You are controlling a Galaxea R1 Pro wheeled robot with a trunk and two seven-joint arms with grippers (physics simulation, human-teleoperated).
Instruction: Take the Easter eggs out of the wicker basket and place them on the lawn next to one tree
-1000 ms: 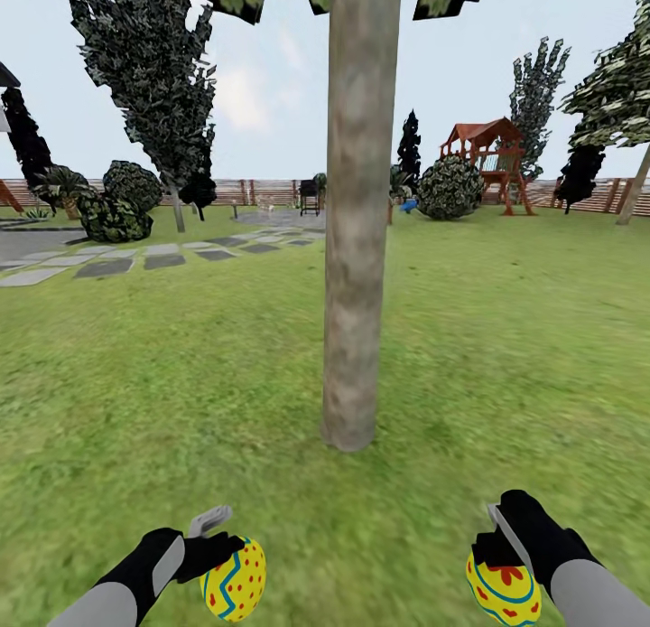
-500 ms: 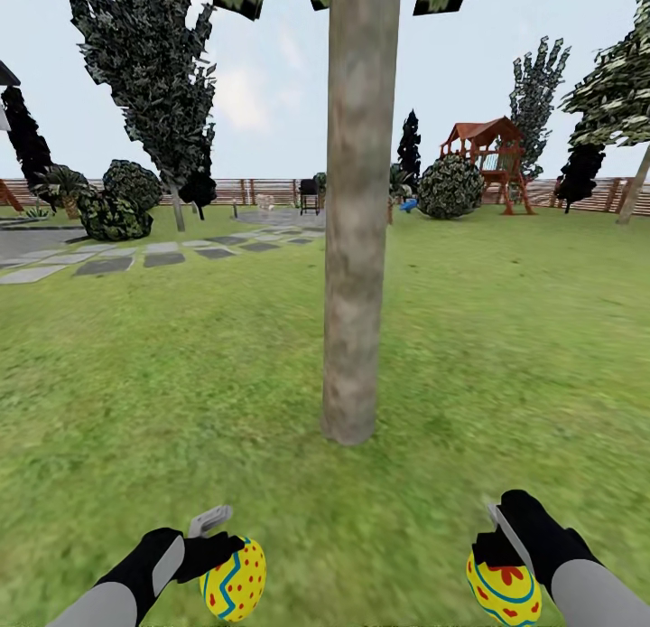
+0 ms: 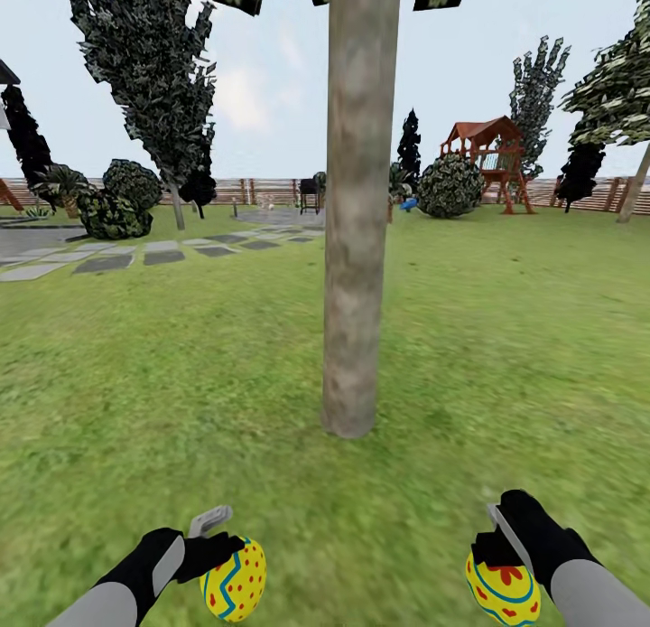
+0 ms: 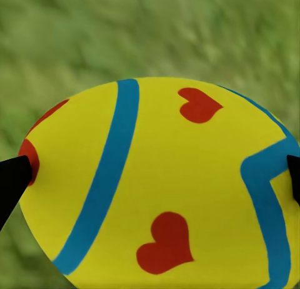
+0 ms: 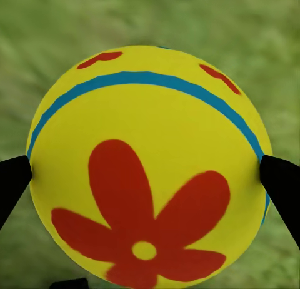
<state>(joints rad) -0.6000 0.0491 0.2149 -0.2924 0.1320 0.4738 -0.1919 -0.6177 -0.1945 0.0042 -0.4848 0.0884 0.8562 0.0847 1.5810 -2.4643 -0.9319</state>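
The left gripper [image 3: 215, 544] is clasping one Easter egg [image 3: 234, 580], its long axis tilting slightly from upright. The right gripper [image 3: 495, 544] is pinching another egg [image 3: 502, 591] hanging just beneath it, near the tree [image 3: 357, 247].

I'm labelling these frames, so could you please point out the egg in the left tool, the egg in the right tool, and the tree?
Left egg [image 3: 234, 580], head view: dotted side.
Right egg [image 5: 147, 170], right wrist view: red flower mark.
Tree [image 3: 358, 247], head view: mid-trunk.
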